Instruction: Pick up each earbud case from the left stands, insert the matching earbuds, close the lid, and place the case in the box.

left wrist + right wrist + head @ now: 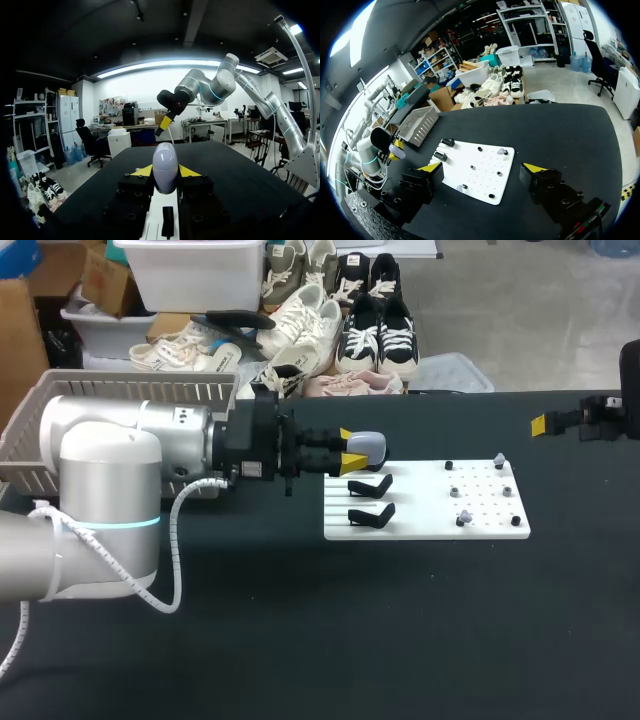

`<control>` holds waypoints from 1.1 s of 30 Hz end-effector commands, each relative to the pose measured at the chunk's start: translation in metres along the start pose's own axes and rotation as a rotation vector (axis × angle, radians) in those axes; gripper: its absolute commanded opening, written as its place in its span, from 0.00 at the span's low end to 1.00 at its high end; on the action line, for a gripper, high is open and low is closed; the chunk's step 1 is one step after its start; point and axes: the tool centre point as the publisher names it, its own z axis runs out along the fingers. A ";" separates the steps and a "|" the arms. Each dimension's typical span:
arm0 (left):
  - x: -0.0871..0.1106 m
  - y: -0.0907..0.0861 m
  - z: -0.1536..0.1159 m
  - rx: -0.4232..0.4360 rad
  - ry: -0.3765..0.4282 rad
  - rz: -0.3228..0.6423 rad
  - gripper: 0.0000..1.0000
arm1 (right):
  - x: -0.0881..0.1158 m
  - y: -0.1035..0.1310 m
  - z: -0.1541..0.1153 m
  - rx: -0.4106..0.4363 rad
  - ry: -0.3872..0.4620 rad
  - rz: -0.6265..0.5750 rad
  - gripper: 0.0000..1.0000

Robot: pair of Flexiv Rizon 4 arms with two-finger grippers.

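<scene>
Left gripper (349,446) clenched on the grey earbud case (369,445).
The case is mid-frame, just above the black stands (372,485) on the white board (430,522); the right gripper (540,424), far right, is spread wide and holds nothing.

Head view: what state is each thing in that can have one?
left hand: shut on the case.
case: lid closed, gripped at the left end of the board.
stands: two in view, both empty.
earbuds: loose on the board, not in the case.
right hand: open, empty, off the board.
</scene>
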 end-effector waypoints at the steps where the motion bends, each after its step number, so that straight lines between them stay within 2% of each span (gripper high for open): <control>1: 0.000 -0.003 0.001 -0.022 -0.002 0.002 0.00 | 0.000 0.000 0.000 0.000 0.000 0.000 1.00; 10: 0.000 -0.003 0.001 -0.022 -0.002 0.002 0.00 | 0.000 0.000 0.000 0.000 0.000 0.000 1.00; 17: -0.002 -0.003 0.021 0.036 -0.042 0.010 0.00 | 0.007 0.008 -0.011 0.007 -0.006 -0.024 1.00; 23: 0.005 -0.004 0.032 0.060 -0.062 -0.013 0.00 | 0.021 0.038 -0.026 0.023 0.012 -0.129 1.00; 29: 0.008 -0.005 0.034 0.072 -0.072 -0.020 0.00 | 0.038 0.073 -0.027 0.024 0.044 -0.239 1.00; 33: 0.011 -0.005 0.033 0.077 -0.075 -0.022 0.00 | 0.042 0.092 -0.025 0.004 0.043 -0.277 1.00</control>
